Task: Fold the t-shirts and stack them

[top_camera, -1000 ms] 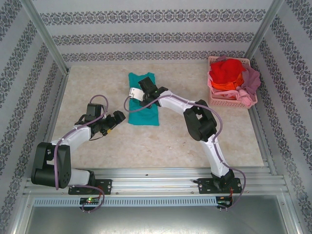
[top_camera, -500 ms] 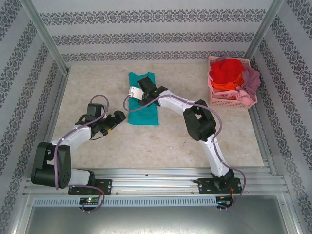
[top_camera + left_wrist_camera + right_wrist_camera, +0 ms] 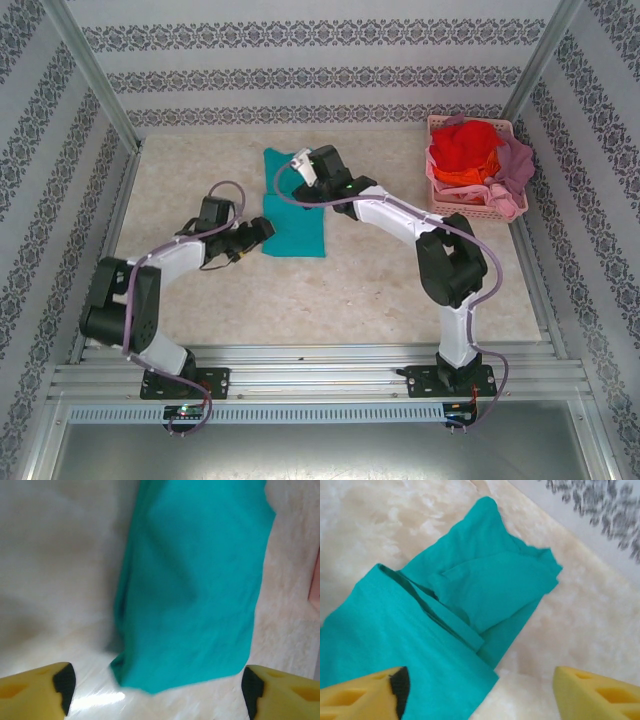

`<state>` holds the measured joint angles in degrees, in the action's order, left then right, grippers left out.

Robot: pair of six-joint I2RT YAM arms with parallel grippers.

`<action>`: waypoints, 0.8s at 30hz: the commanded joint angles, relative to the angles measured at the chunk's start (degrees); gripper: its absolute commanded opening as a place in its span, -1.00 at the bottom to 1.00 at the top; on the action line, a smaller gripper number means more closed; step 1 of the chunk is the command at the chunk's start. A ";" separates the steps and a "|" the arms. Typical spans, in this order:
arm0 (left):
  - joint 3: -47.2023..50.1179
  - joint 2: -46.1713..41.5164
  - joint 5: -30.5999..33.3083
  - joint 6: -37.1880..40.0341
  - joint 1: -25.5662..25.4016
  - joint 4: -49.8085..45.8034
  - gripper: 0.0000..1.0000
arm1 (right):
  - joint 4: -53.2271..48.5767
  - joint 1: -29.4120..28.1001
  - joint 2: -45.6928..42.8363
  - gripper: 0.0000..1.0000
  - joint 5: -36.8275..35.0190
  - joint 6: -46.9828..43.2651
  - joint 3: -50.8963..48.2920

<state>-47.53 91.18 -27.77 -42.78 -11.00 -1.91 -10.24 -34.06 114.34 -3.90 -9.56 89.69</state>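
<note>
One teal t-shirt (image 3: pixel 296 216) lies between left fingers (image 3: pixel 31 694) and right fingers (image 3: pixel 592 695) (spread).

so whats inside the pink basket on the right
The basket holds a heap: a red t-shirt on top, an orange t-shirt below it, a mauve-pink t-shirt draped over the right rim. Anything under the heap, and the basket's floor, is covered.

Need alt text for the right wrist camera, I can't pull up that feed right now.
A teal t-shirt lies partly folded on the pale marbled table, one sleeve turned in over the body. The right gripper is poised over its edge with yellow jaws spread wide, gripping nothing. Patterned wall crosses the top right corner.
</note>
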 commanded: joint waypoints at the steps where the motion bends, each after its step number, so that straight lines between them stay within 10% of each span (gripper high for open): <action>1: -7.06 5.56 0.98 0.64 -1.95 1.71 0.38 | -0.69 1.60 2.47 0.35 8.25 17.33 -2.99; 7: -14.51 15.77 -0.24 0.10 -2.44 0.56 -0.09 | -2.12 3.39 9.91 0.01 15.00 25.14 1.55; 13: -11.31 17.01 0.14 -0.57 -2.70 1.47 -0.10 | -5.98 3.57 15.69 -0.08 19.48 25.16 5.49; 24: 3.99 8.74 0.32 -3.76 -7.57 3.47 -0.07 | 0.15 2.96 2.70 -0.24 16.44 26.82 -19.20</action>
<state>-48.10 100.42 -28.29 -44.03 -16.62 5.06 -7.53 -30.65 119.07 13.58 15.42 76.31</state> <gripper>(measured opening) 0.463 0.383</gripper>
